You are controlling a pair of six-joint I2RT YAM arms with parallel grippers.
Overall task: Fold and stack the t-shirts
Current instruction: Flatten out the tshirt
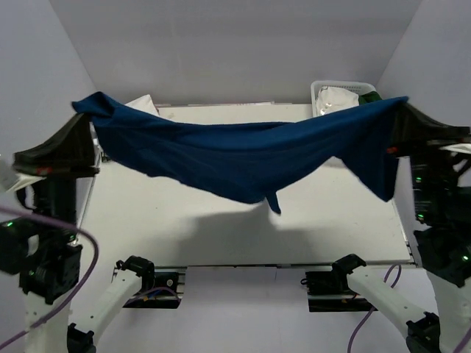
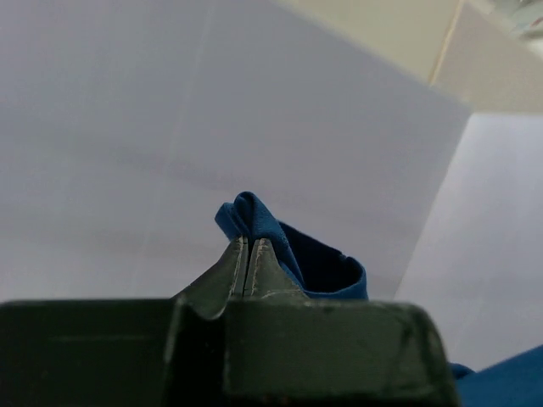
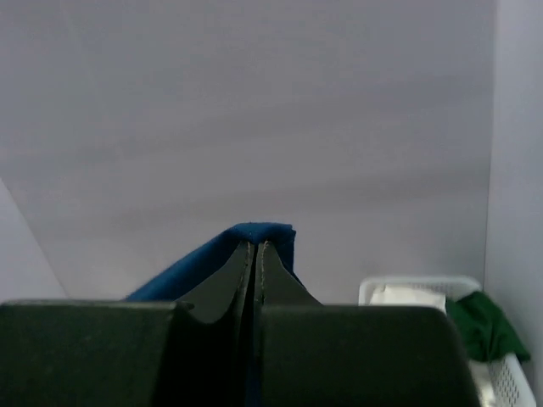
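Note:
The royal-blue t-shirt (image 1: 243,151) hangs stretched between both grippers high above the table, sagging in the middle. My left gripper (image 1: 87,118) is shut on its left corner; in the left wrist view the jaws (image 2: 247,242) pinch a bunch of blue cloth (image 2: 280,237). My right gripper (image 1: 399,110) is shut on its right corner; in the right wrist view the jaws (image 3: 254,246) pinch the blue edge (image 3: 259,231). A white shirt (image 1: 340,98) and a dark green one (image 3: 482,326) lie in the basket. Another white cloth (image 1: 141,103) shows behind the blue shirt at back left.
A white lattice basket (image 1: 321,90) stands at the table's back right corner, also in the right wrist view (image 3: 509,377). The white table (image 1: 184,228) lies below the hanging shirt. Grey walls enclose the back and sides.

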